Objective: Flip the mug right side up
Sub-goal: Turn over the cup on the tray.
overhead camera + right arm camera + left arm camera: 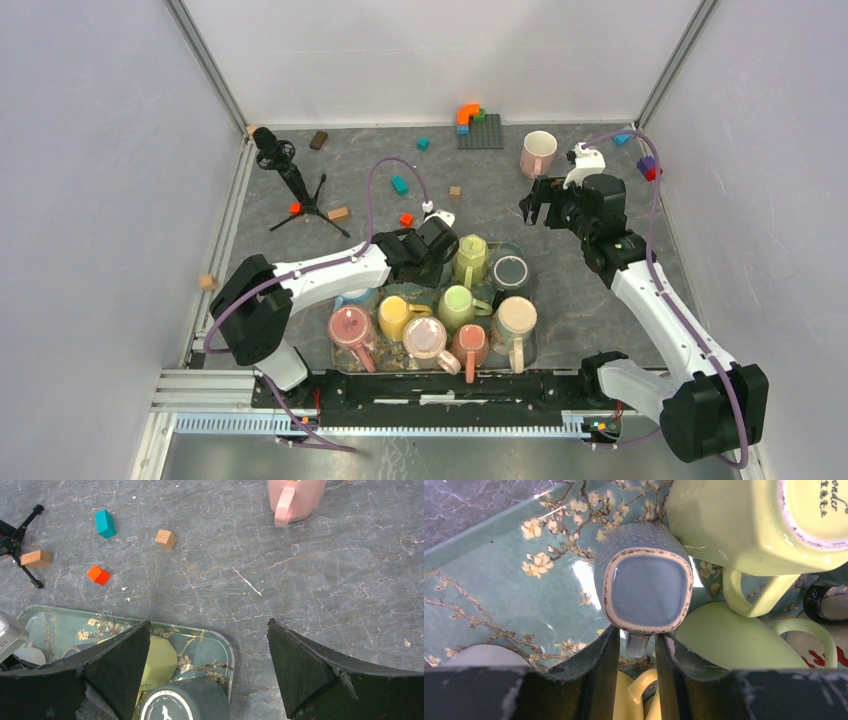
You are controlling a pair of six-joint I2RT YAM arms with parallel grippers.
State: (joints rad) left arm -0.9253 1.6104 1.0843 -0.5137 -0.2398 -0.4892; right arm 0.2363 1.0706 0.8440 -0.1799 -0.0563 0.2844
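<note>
A blue mug (644,587) stands upside down on a teal blossom-patterned tray (484,545), its square base facing the left wrist camera. Its handle (636,645) hangs between the fingers of my left gripper (636,632), with a thin gap on each side, so the jaws are narrowly open around it. From above, the left gripper (432,245) covers this mug. My right gripper (207,625) hovers wide open and empty over the tray's far right corner (220,645), seen from above (540,200) right of the tray.
Several other mugs crowd the tray: a lime one upside down (749,520), a yellow one (634,700), a dark one (185,702). A pink mug (538,152) stands upright on the table. A microphone tripod (290,175), loose blocks (105,522) and a baseplate (480,130) lie behind.
</note>
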